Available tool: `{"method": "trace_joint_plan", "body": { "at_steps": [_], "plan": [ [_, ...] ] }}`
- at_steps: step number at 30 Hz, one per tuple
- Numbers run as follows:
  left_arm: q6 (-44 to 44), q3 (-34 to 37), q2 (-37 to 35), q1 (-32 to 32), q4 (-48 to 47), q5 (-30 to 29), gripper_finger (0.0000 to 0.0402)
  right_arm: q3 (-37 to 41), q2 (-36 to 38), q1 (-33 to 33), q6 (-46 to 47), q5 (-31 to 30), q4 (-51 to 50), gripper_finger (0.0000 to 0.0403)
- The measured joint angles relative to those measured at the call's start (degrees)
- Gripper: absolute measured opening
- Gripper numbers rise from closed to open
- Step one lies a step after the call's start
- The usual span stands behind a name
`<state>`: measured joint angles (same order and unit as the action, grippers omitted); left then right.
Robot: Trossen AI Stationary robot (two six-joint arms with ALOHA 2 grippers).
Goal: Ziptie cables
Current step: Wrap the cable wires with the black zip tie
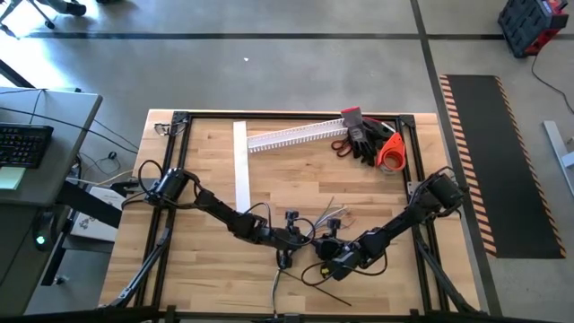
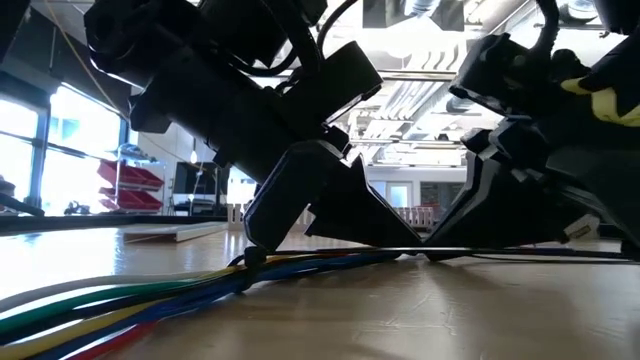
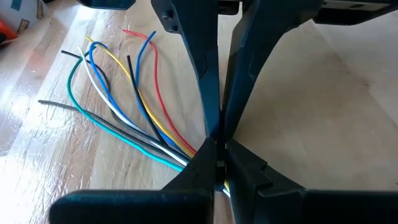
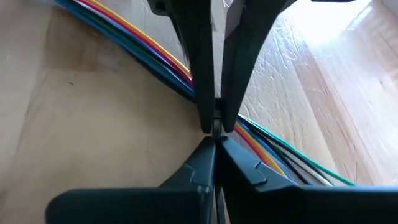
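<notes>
While both arms crowd low over the near middle of the table (image 1: 206, 170), the left gripper (image 3: 216, 134) sits pinched together right on the cables (image 3: 134, 124), whose coloured strands fan out loose across the wood beyond it. And the right gripper (image 4: 216, 124) is pressed tight too, fingertips meeting just above the same bundle. Whether it has a ziptie nipped between them, I can't tell.

both arms reach inward and low; the left gripper (image 1: 289, 240) and right gripper (image 1: 330, 262) sit just beside each other, fingers pressed together.
</notes>
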<state>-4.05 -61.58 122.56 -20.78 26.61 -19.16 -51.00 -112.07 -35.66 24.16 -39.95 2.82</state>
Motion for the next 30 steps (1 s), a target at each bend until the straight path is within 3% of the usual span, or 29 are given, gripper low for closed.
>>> {"method": "trace_joint_plan", "body": {
  "at_steps": [10, 20, 30],
  "plan": [
    [0.0, -0.2, 0.0, -0.5, -1.3, -1.3, 0.0001, -0.2, 0.3, -4.5, 13.3, -1.1, -10.0, 0.0001],
    [-1.5, 0.0, 0.0, -0.6, 0.3, -1.8, 0.0015, 0.0, 0.2, -5.2, 17.9, -2.9, -10.7, 0.0001],
    [-2.3, 0.0, 0.0, -0.9, 0.4, 0.4, 0.0101, 0.1, 0.1, -3.7, 15.9, -4.8, -7.3, 0.0096]
  ]
}}
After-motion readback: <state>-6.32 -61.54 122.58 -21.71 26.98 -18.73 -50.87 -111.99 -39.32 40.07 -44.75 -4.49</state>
